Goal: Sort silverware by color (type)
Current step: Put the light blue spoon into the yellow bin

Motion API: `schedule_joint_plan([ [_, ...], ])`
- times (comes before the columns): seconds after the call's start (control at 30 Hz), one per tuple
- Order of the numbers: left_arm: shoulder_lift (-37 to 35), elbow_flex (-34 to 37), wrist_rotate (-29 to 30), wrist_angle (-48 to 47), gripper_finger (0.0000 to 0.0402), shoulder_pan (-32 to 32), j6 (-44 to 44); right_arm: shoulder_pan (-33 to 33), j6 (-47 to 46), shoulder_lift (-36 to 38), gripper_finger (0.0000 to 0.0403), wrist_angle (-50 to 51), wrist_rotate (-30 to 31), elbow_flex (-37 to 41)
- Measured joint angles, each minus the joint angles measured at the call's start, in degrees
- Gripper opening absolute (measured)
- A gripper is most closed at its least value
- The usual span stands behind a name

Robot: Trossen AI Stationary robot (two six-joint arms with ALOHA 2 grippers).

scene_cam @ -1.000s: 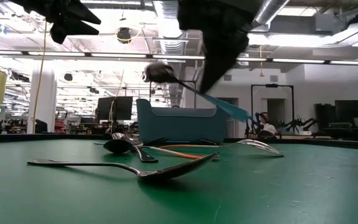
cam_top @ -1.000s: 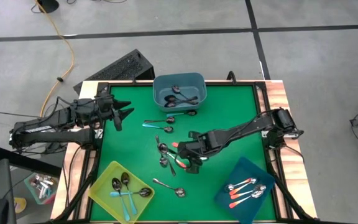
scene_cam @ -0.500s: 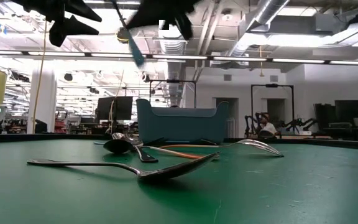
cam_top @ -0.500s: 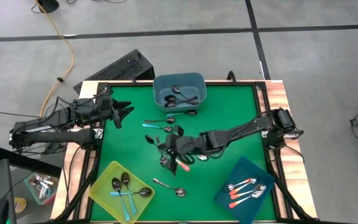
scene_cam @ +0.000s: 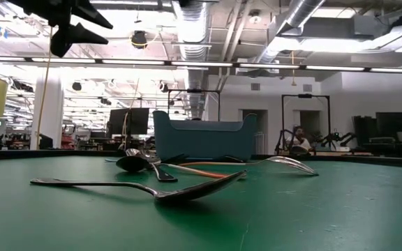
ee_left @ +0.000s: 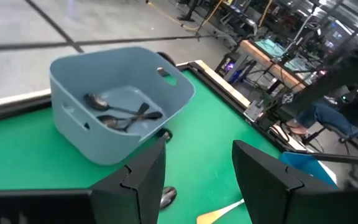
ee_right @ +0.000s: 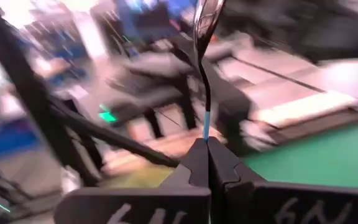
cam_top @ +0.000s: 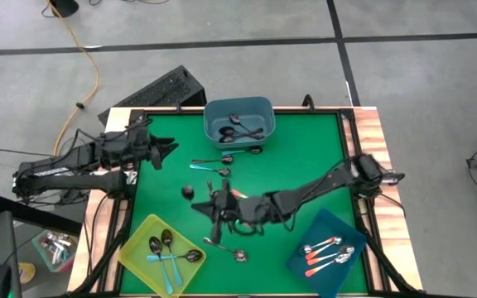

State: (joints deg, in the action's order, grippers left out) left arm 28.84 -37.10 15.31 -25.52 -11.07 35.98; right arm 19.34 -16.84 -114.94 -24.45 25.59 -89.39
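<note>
Two thin black arms are seen, built from jointed pieces. The left gripper [ee_left: 194, 180] is made of two flat black fingers with angled tips. White marks are printed on the right gripper [ee_right: 207, 163] base.

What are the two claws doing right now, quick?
Left gripper: open, holding nothing, up near the grey-blue bin.
Right gripper: shut on a blue-handled spoon, over the middle of the table.

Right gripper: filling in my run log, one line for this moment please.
right gripper: shut on blue-handled spoon | above mat centre | left gripper: open, waiting near grey bin
</note>
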Motion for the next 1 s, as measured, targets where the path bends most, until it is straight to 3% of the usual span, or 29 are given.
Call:
schedule_joint_plan([
  [0.23, 0.0, 0.0, -0.02, -2.54, 0.017, 0.0, 4.25, 1.86, 2.1, -8.89, 0.0001, 3.16, -2.41, -14.6],
  [0.63, 0.0, 0.0, -0.1, -3.15, 0.017, 0.0, 7.79, 2.98, 0.62, -31.34, 0.0, 13.31, -13.01, -45.82],
  [0.73, 0.02, 0.0, -0.13, -4.13, 0.017, 0.0, 8.03, 2.94, -2.86, -32.01, 0.0, 9.79, -14.47, -43.03],
  [1.0, 0.02, 0.0, -2.67, -5.45, 0.017, 0.0, 8.39, 2.92, -5.79, -32.1, 0.0, 17.46, -14.6, -40.34],
])
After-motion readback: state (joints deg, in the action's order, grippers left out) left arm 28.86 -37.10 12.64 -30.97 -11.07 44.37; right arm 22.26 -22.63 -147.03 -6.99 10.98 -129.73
